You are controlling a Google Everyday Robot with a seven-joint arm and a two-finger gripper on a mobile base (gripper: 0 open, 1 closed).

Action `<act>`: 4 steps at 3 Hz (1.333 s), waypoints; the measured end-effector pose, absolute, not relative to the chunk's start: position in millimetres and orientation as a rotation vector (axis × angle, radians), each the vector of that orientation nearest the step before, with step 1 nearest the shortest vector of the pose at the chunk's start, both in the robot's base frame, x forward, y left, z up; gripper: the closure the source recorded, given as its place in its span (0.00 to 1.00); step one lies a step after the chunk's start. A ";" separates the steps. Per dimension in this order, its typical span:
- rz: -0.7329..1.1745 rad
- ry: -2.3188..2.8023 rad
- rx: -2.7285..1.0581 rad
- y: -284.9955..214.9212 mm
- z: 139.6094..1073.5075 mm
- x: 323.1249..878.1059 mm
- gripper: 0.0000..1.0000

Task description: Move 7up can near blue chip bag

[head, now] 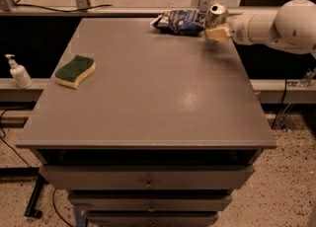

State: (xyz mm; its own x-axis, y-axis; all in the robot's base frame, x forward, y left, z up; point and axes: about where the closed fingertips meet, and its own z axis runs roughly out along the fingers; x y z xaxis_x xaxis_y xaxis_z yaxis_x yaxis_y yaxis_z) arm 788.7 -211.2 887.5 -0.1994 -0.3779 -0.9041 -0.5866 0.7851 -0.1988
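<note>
Gray tabletop (pixel 148 97) carries one sponge (pixel 75 71) near its left edge and one blue chip bag (pixel 179 21) at the far edge. One 7up can (pixel 216 14) is just right of the bag, clasped by the tool (pixel 215 27) at the far right corner. One soap bottle (pixel 18 72) stands off to the left.

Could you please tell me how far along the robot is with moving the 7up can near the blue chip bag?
Nearly done. The 7up can is already right beside the blue chip bag at the far edge of the table, so the carry looks complete. In hand: the pincer grips the can, which is tilted. Left: probably to set it down there, release and withdraw.
</note>
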 end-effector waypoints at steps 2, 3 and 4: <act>0.313 1.911 -0.675 -217.4 883.2 794.0 1.00; 0.381 1.902 -0.648 -217.7 879.5 796.1 1.00; 0.441 1.878 -0.658 -211.1 876.1 800.4 0.83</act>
